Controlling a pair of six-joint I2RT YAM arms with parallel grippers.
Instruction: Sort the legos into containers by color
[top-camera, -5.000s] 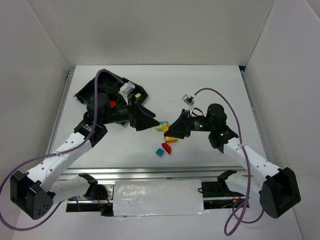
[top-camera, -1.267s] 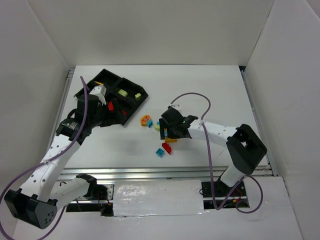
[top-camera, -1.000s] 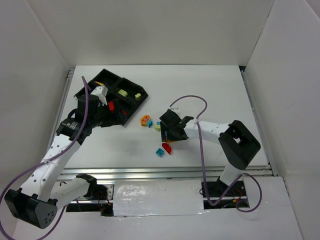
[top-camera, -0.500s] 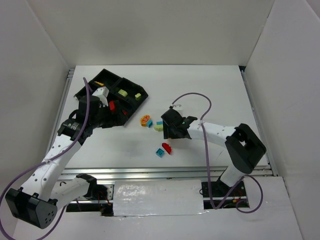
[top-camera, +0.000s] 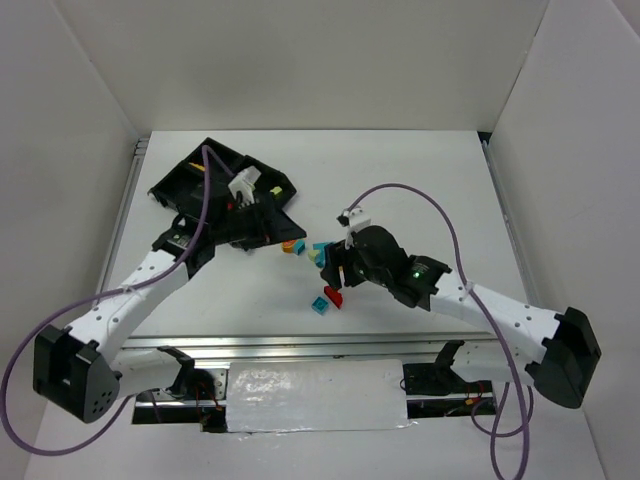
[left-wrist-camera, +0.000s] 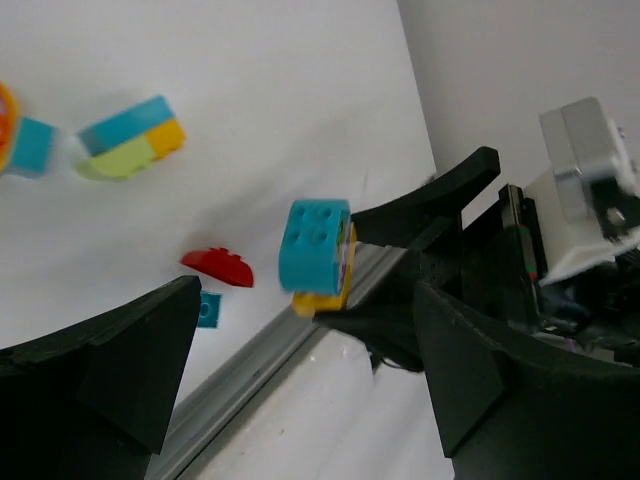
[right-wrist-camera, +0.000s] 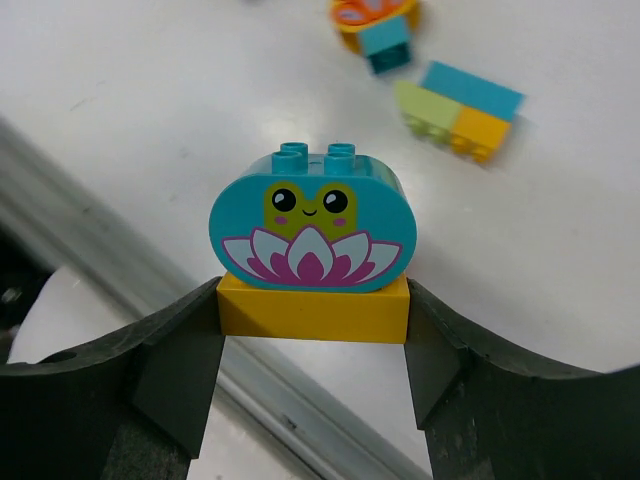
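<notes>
While the jaws of the right gripper (right-wrist-camera: 312, 318) pinch a stacked brick (right-wrist-camera: 312, 235) by its yellow base, one jaw on each side, its teal top with the printed frog face stands upright and free above them. From the left wrist view the brick seems to hang clear of the desk (top-camera: 420, 190), above the near rail. The jaws of the left gripper (top-camera: 272, 225) are spread wide and hold nothing; they hover at the near edge of the black tray (top-camera: 172, 183), facing the loose pieces.

Just beyond the held brick lie a teal, green and yellow cluster (right-wrist-camera: 460, 105) and an orange ring piece with a small teal block (right-wrist-camera: 375, 20). A red brick (top-camera: 334, 293) and a small teal brick (top-camera: 319, 305) sit nearer the arms.

The step in hand looks like the carry after a pickup. The tray is well to the left, so the next move calls for a reach across or a hand-over to the waiting left jaws. Being two colours, this brick may need pulling apart first.
</notes>
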